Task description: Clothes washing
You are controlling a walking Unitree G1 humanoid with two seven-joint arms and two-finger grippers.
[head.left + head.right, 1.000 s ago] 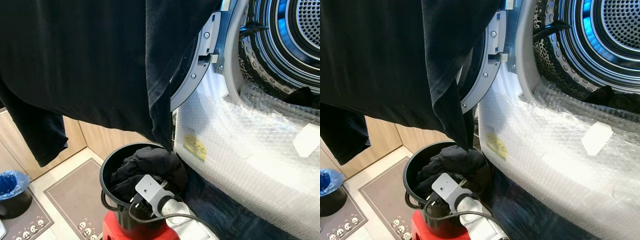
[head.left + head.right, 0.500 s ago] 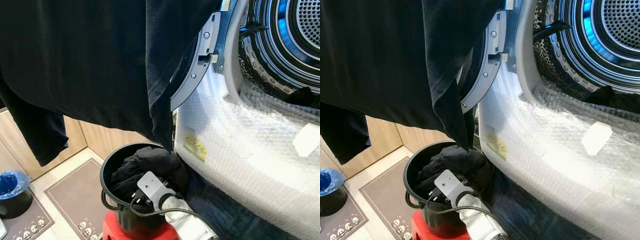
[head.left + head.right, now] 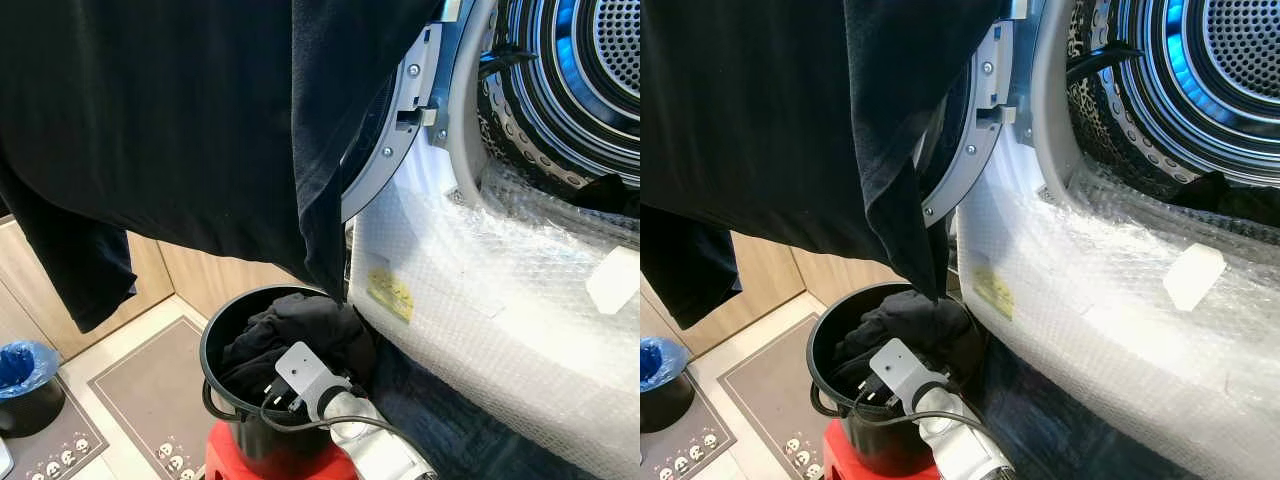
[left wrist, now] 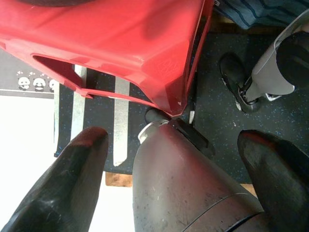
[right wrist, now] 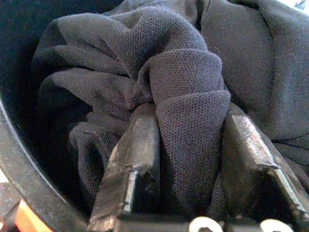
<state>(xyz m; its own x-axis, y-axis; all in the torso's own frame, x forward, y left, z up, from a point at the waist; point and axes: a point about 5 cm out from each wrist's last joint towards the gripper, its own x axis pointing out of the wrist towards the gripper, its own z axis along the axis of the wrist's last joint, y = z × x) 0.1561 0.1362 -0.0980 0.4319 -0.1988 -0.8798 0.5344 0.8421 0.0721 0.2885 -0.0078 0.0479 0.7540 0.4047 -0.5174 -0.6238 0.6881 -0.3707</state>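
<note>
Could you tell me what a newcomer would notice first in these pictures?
A big black garment hangs across the upper left, in front of the washer's open door. Below it, the right claw reaches into a black bucket on a red stool, pinching a fold of dark cloth. Bubble wrap covers the washer's front.

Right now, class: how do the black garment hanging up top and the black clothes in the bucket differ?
The hanging garment is spread flat and drapes from above; the clothes in the bucket lie crumpled. The hanging garment is free of either end effector; the right end effector pinches a fold of the bucket clothes. Both are black fabric.
</note>
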